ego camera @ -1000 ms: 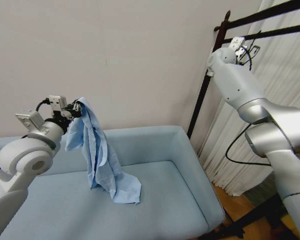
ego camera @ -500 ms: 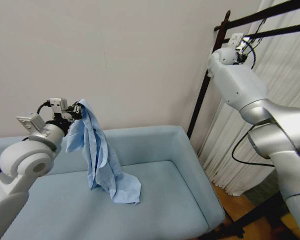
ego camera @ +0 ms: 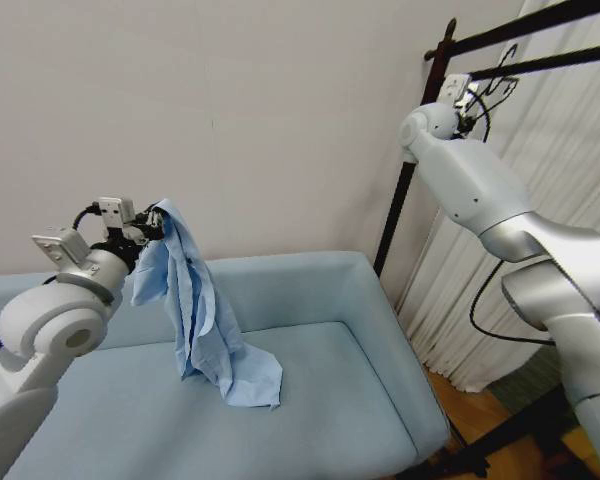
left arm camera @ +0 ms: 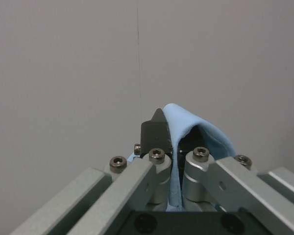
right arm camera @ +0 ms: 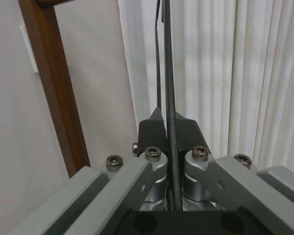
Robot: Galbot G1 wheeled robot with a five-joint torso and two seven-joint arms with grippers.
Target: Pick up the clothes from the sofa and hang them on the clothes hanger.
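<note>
Looks like a home living room: pale blue upholstered sofa (ego camera: 310, 400) against a plain light wall (ego camera: 260, 120), white pleated curtains (ego camera: 580, 140) at the right, a dark wooden clothes rack (ego camera: 405, 195) just beside them, and a wood floor (ego camera: 485, 420).

Plain pale wall (ego camera: 230, 120), pleated white curtains (ego camera: 570, 180) (at right), wooden floor (ego camera: 477, 415)
</note>
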